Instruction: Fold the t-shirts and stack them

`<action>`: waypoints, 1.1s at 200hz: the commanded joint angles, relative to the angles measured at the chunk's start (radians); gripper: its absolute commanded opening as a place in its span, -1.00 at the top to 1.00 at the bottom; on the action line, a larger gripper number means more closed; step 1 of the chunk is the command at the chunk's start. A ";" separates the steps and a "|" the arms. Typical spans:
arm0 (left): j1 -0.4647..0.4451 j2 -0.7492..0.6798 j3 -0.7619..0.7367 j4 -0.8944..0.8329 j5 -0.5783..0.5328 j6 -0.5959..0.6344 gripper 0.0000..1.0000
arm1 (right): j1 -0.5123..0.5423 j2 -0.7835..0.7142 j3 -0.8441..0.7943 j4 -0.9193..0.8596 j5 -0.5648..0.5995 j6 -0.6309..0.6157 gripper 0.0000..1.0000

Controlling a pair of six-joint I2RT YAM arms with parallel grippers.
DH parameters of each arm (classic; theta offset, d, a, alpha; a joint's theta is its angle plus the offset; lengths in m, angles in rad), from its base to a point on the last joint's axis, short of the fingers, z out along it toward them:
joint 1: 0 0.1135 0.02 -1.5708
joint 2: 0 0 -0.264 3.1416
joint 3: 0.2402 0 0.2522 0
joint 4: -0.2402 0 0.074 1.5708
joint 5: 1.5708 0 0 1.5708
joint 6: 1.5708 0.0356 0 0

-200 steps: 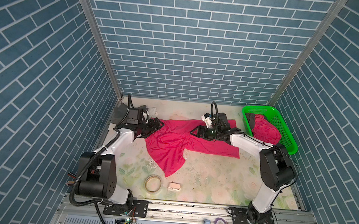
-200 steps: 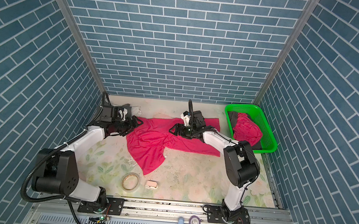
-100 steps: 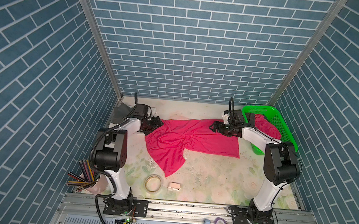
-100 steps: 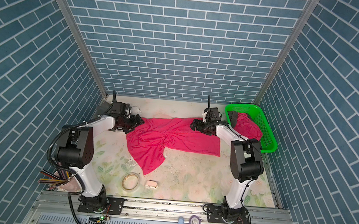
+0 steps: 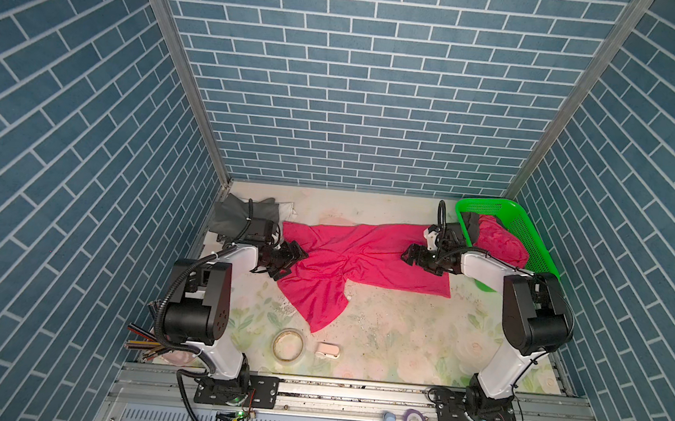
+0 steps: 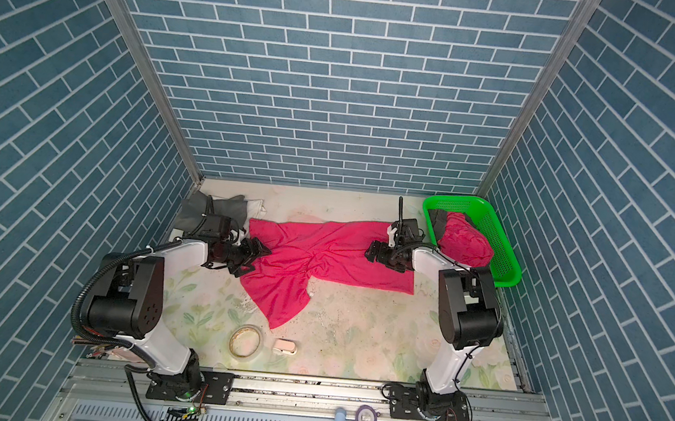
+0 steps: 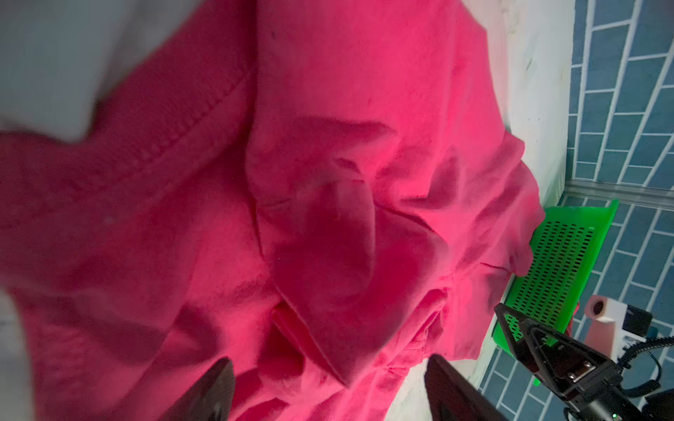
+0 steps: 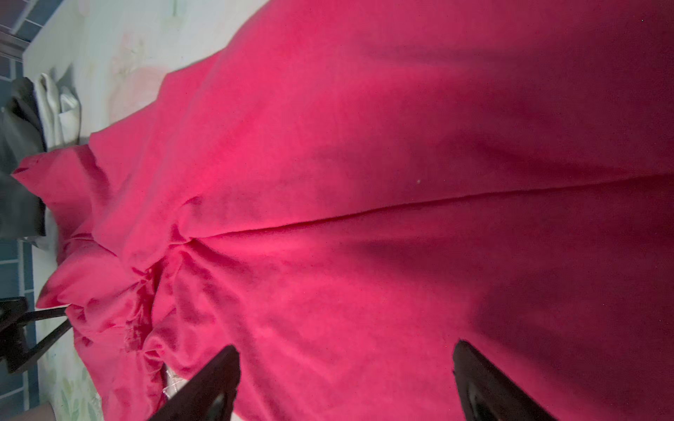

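We observe, on the floral table inside blue brick walls, the left gripper, fingers apart, at the left end of the magenta t-shirt, whose long axis runs left-right across the far half, and the right gripper, fingers apart, over its right part.

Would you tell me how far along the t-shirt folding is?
Done: grey and white shirts sit piled at the back left. In hand: the pink t-shirt lies spread but creased, left fingers and right fingers open over it. Left: folding and stacking it, then the clothes in the green basket.
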 commanded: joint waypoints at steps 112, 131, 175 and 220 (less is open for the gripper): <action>0.004 0.131 0.080 0.183 -0.070 -0.044 -0.29 | 0.001 -0.078 -0.103 0.118 -0.100 0.035 -0.81; 0.005 0.147 0.106 0.170 -0.097 -0.025 -0.11 | 0.001 -0.076 -0.103 0.121 -0.101 0.037 -0.82; 0.026 0.177 0.144 0.157 -0.109 0.006 0.68 | 0.001 -0.076 -0.109 0.122 -0.097 0.027 -0.81; 0.025 0.190 0.264 0.064 -0.159 0.076 1.00 | -0.043 -0.048 -0.099 0.122 -0.101 0.030 -0.81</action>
